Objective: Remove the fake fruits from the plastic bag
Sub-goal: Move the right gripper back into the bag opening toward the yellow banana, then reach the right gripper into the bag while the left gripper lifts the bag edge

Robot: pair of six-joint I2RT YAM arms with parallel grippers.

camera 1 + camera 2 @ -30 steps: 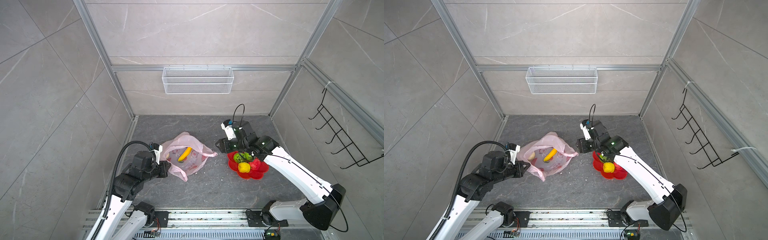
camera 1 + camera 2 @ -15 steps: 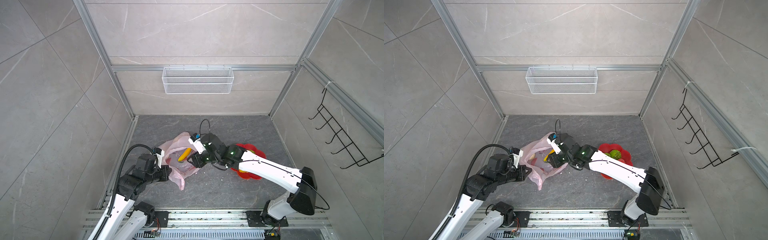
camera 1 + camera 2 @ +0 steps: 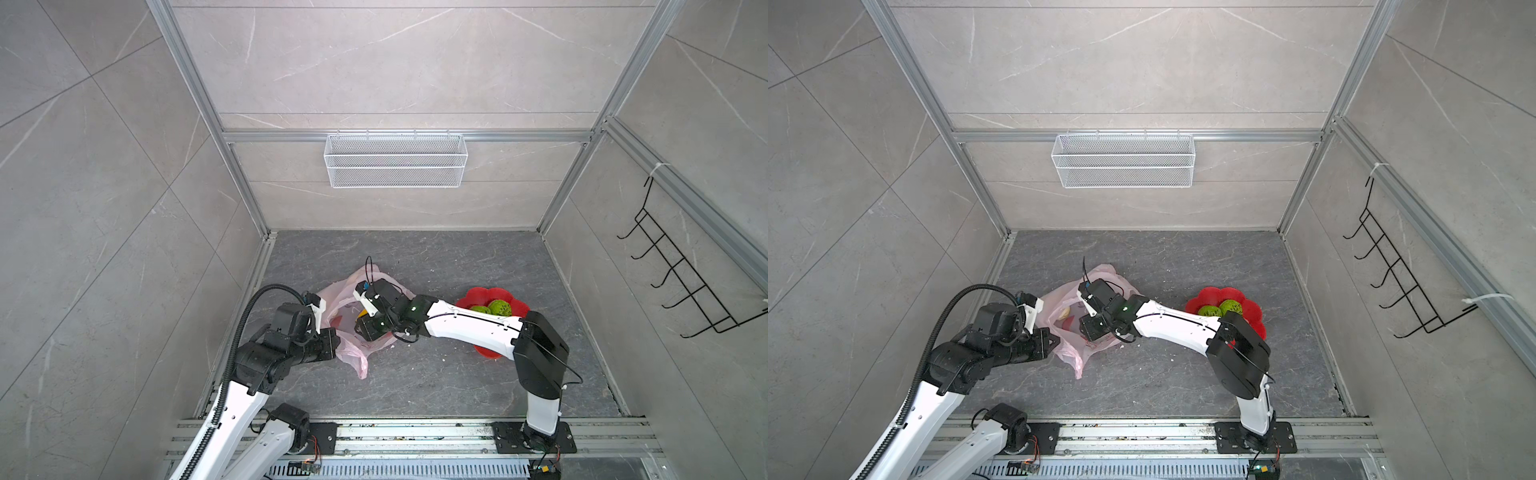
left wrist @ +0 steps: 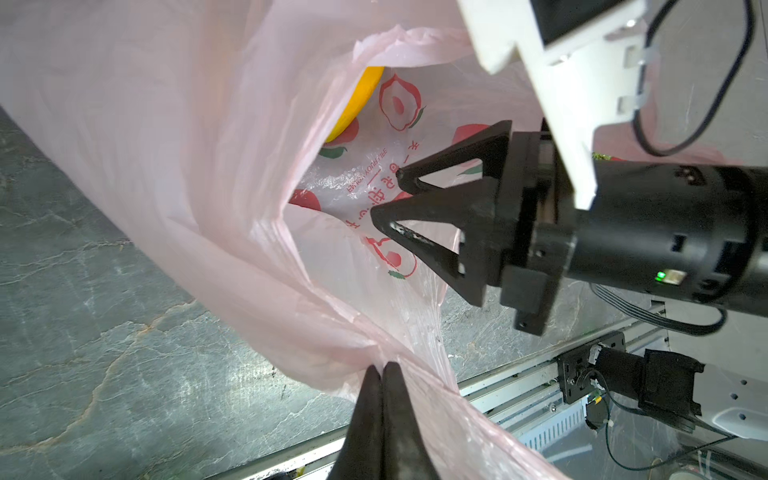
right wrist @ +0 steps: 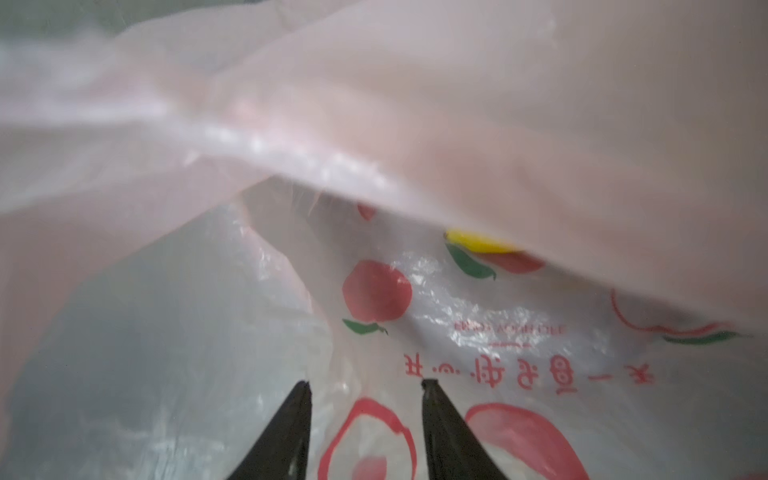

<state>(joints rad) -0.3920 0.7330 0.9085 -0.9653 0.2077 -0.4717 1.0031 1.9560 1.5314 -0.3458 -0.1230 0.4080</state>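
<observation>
The plastic bag (image 3: 350,354) lies left of the worktop's (image 3: 415,374) middle. Its long axis runs far to near, and a loose tail points near. The left tool (image 4: 383,368) is pinched together on the bag's near rim. The right tool (image 4: 386,194) reaches into the mouth from the right, its tips apart with nothing between them. Both wrist views show the end of a yellow banana (image 4: 357,99) deep inside, but not which way it points. Only the top views show two green balls (image 3: 500,307) on a red plate (image 3: 478,293) at the right.
</observation>
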